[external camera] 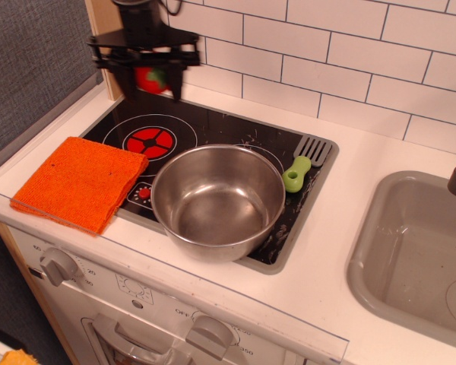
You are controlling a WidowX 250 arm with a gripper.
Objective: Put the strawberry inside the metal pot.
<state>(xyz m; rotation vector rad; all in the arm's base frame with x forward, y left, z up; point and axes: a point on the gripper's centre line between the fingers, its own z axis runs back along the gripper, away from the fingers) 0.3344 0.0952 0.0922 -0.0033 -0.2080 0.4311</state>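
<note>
My gripper (pixel 150 80) is shut on the strawberry (pixel 149 79), a small glossy red fruit with a green cap, and holds it in the air above the back left of the black cooktop (pixel 235 137). The metal pot (pixel 218 199), a wide shiny steel bowl, stands empty on the front of the cooktop, to the right of and nearer than the gripper. The strawberry is well clear of the pot's rim.
A folded orange cloth (pixel 80 182) lies at the front left. A red burner marking (pixel 149 140) is below the gripper. A grey spatula with a green handle (pixel 304 162) lies right of the pot. A grey sink (pixel 418 251) is at the far right.
</note>
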